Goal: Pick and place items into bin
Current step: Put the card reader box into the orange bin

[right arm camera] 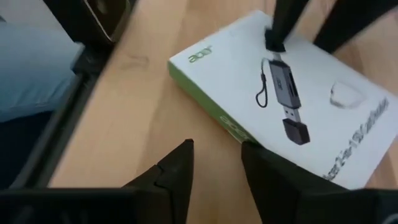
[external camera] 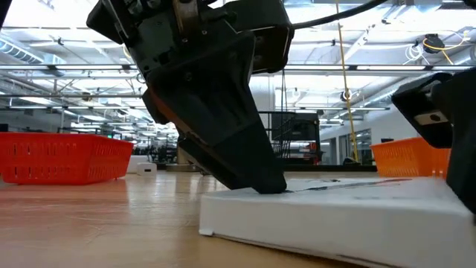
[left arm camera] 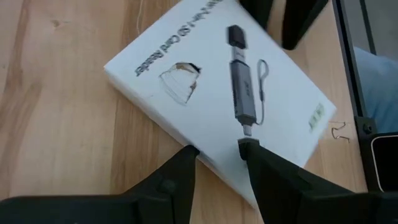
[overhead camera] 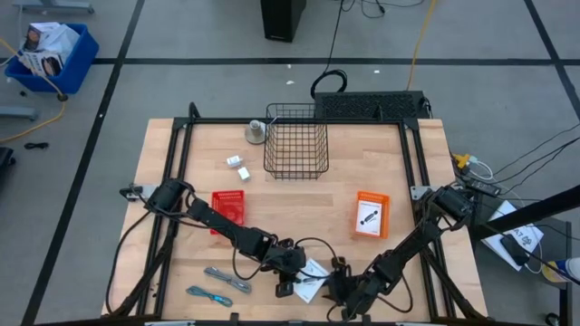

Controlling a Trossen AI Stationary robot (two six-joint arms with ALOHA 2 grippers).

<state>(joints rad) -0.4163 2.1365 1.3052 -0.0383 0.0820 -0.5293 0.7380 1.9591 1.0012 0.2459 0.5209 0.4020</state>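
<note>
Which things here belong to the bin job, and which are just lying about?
Job: white card-reader box, two white blocks, grey strip, teal cord, black wire basket, red basket, orange basket.
Lying about: round grey object, blue floor bin.

From above, my own arms cover part of the white card-reader box [overhead camera: 313, 271]. The small white blocks [overhead camera: 238, 166] near the wire basket [overhead camera: 296, 140] are too tiny to identify.
</note>
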